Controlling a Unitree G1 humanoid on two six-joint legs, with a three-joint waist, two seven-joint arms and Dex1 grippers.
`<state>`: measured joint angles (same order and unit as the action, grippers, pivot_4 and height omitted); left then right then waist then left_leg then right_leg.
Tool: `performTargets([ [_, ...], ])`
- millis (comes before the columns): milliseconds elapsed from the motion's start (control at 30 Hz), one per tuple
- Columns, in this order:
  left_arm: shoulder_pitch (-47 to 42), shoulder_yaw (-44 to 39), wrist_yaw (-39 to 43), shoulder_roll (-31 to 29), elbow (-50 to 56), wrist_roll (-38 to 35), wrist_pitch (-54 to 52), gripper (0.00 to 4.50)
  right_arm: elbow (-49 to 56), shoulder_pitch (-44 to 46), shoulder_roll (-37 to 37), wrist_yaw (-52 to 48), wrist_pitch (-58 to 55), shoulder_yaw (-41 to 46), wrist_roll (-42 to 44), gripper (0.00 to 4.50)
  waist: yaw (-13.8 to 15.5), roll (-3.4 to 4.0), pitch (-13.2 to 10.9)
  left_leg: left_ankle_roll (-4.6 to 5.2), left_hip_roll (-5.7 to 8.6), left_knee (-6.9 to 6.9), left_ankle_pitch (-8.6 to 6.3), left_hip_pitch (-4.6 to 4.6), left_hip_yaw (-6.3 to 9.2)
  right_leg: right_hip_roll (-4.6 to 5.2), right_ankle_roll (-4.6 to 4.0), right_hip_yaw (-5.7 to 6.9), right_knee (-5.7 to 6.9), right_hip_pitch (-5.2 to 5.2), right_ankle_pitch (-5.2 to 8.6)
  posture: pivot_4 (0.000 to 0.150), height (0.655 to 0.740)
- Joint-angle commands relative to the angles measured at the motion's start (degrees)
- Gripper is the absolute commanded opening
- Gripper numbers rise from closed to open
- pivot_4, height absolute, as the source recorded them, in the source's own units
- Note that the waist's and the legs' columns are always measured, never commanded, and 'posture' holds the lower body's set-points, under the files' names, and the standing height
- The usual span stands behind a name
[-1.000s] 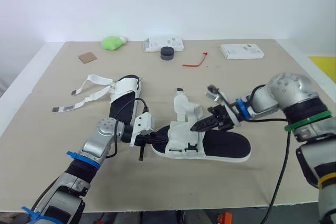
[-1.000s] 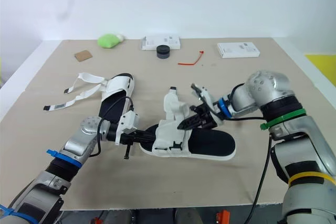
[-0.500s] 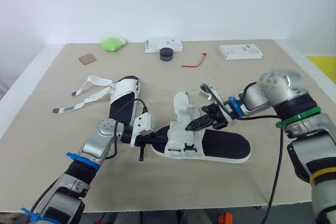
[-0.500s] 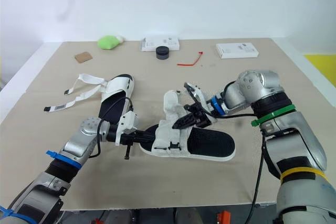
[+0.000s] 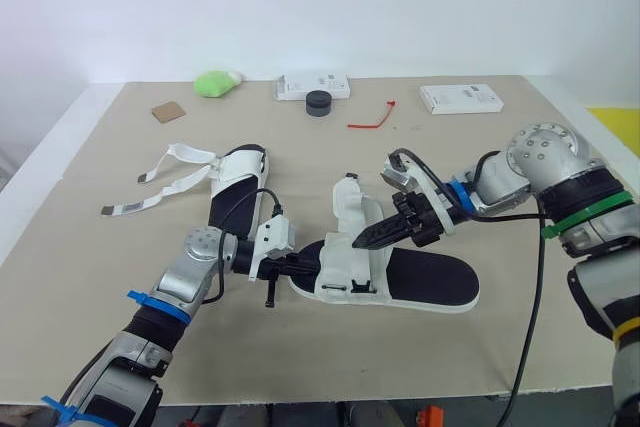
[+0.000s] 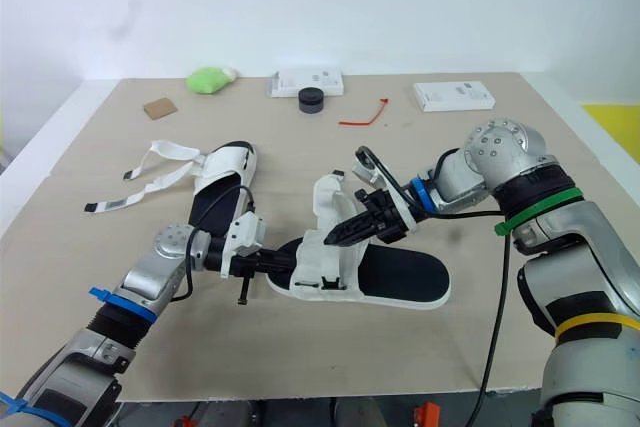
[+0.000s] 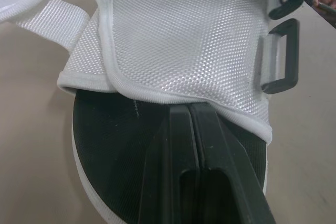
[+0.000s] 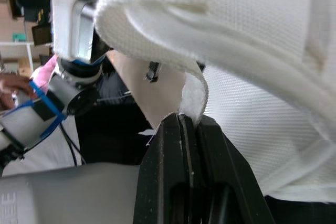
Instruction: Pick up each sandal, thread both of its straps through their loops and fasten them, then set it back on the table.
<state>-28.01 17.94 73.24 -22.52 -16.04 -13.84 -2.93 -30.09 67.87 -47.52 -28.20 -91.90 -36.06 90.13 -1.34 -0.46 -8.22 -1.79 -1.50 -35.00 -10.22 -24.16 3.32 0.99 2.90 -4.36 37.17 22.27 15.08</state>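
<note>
Jaws both on one sandal of two

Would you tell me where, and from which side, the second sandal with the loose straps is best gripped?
Probably the near end of its black sole, coming from the robot's own side with the jaws across the rim: that end lies bare and flat, while the loose straps trail off leftwards and the white upper sits at the far end.

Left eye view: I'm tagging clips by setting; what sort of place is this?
Probably a robot test lab: a cloth-covered table against a white wall, with a sandal and a box staged as props.
</note>
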Motion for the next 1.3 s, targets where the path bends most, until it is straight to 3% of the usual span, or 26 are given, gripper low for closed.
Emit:
performTargets([
  [33, 2.8, 4.1, -0.5, -0.1, -4.1, 4.5, -2.6, 0.0, 1.4, -0.9, -0.1, 1.7, -0.6, 0.3, 0.7, 0.06, 0.0, 0.0, 0.0, 0.0, 0.0, 0.0, 0.0, 0.0, 0.0, 0.0, 0.0, 0.0, 0.0, 0.0, 0.0, 0.15, 0.74],
  [467, 2.6, 4.0, -0.1, -0.4, -4.1, 4.4, -2.7, 0.0, 5.9, -1.2, -0.4, 1.0, -0.6, 4.0, -5.7, 0.06, 0.0, 0.0, 0.0, 0.0, 0.02, 0.0, 0.0, -0.02, 0.0, 0.01, 0.02, 0.0, 0.0, 0.02, 0.0, 0.15, 0.74],
  [733, 3.0, 3.9, -0.4, -0.5, -3.9, 4.4, -2.8, 0.0, 9.2, -0.3, -0.7, -1.7, -0.6, 7.1, -1.6, 0.06, 0.0, 0.0, 0.0, 0.0, 0.02, 0.0, 0.0, -0.04, 0.0, 0.02, 0.02, 0.0, 0.0, 0.04, 0.0, 0.15, 0.74],
  [867, 3.0, 3.9, -0.5, -0.5, -3.6, 4.3, -3.0, 0.0, 15.9, -4.9, -2.3, -0.3, -0.6, 6.9, -0.6, 0.06, 0.0, -0.01, 0.0, 0.0, 0.02, 0.0, 0.0, -0.04, 0.01, 0.02, 0.02, 0.01, 0.0, 0.03, 0.0, 0.15, 0.74],
  [1000, 3.1, 3.8, -0.5, -0.5, -3.4, 4.1, -3.3, 0.0, 22.7, -10.4, -1.2, 1.8, -0.6, 11.6, -5.6, 0.06, 0.0, -0.01, 0.0, 0.0, 0.02, 0.0, 0.0, -0.05, 0.01, 0.04, 0.04, 0.01, -0.01, 0.02, 0.03, 0.15, 0.74],
  [1300, 2.9, 3.9, -0.4, -0.4, -3.4, 4.0, -3.6, 0.0, 28.7, -14.3, 0.7, -0.3, -0.6, 18.9, -10.7, 0.06, -0.1, 0.02, 0.0, 0.02, -0.04, -0.01, 0.01, 0.05, 0.01, -0.01, -0.03, 0.05, 0.0, 0.01, -0.07, 0.15, 0.74],
])
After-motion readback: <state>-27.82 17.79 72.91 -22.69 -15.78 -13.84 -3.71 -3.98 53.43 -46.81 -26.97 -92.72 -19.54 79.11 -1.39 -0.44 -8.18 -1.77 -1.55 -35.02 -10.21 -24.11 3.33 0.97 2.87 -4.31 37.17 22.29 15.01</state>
